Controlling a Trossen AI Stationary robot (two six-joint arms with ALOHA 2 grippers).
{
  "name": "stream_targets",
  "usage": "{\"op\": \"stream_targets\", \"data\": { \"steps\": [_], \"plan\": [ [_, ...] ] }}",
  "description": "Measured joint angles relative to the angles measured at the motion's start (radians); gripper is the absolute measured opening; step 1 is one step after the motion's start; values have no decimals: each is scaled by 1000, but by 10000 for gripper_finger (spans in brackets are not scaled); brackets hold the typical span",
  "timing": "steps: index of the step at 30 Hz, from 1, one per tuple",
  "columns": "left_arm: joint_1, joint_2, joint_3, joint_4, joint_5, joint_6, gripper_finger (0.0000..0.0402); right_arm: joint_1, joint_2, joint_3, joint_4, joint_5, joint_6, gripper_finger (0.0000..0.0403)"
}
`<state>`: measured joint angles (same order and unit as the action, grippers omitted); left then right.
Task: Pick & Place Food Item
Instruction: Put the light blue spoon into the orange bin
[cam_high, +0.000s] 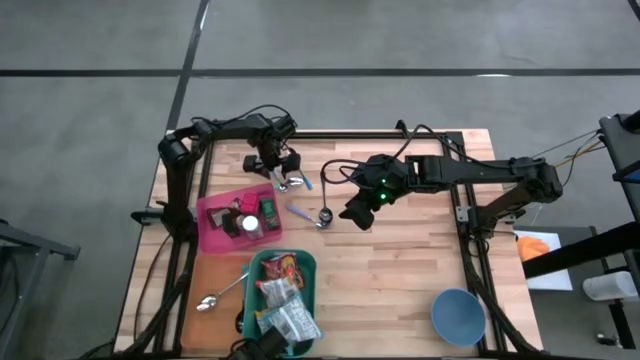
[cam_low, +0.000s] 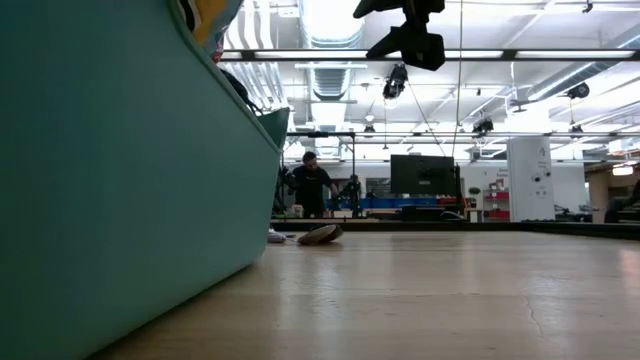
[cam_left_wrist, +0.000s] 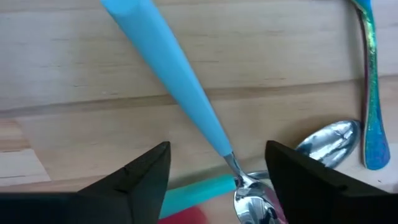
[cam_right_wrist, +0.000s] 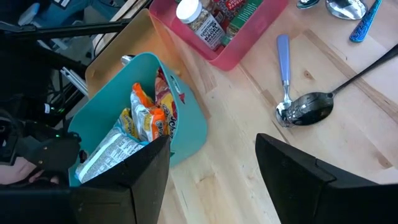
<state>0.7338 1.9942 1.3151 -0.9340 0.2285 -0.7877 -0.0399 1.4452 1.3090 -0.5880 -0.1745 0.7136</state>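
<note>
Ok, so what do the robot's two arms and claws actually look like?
Both arms are dark, nearly black, with jointed segments and loose black cables looping beside them. The left arm ends in a claw with two broad, wedge-shaped black fingers. The right arm has a small green light near its claw, whose fingers look alike.

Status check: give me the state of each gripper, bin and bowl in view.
left gripper: open, over the blue-handled spoon
right gripper: open, holding nothing
pink bin: upright, holds jars
teal bin: upright, full of snack packets
blue bowl: upright, looks empty
</note>
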Motion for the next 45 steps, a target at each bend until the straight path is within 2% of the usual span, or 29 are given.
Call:
{"op": "stream_targets", "data": {
  "steps": [4, 8, 13, 20, 26, 35, 45],
  "plan": [
    [0, 0, 0, -3, -19, 13, 232, 0, 0, 0, 0, 0, 0, 233],
    [1, 0, 0, -4, -44, 12, 221, 0, 0, 0, 0, 0, 0, 233],
    [1, 0, 0, -5, -61, -11, 221, 0, 0, 0, 0, 0, 1, 233],
    [-11, 0, 1, 1, -59, -189, 220, 0, 0, 0, 0, 1, 1, 233],
    [-11, -1, 4, 5, 9, -181, 220, 0, 0, 0, 0, -6, -32, 233],
    [-47, -1, 0, 29, -65, -205, 220, 0, 0, 0, -1, -10, -37, 233],
    [-41, -1, 0, 43, -54, -182, 220, 0, 0, 0, -5, -18, -116, 233]
  ]
}}
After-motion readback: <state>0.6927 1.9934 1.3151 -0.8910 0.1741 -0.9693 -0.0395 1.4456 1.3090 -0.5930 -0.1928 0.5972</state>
